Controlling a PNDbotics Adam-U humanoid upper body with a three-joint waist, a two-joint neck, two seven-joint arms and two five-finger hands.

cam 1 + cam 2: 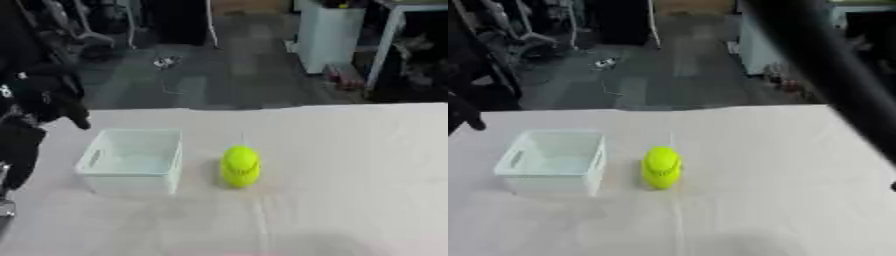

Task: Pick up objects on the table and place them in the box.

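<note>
**Yellow-green object waits beside the box, neither hand on it**

A rounded yellow-green object [240, 166] stands on the white tabletop [350, 165], just beside the right wall of the pale translucent box [133, 159], which looks empty. The left hand [54, 102] hangs dark above the tabletop's far left edge, well apart from both; whether its fingers are open or curled I cannot tell, and it seems to hold nothing. Only a dark arm [833, 65] crosses the right eye view's upper right; the right hand itself does not show.

The risk lies in the closeness: a reach from the left must pass over the box and could knock it. The rounded object might also roll or tip if brushed rather than enclosed.
</note>
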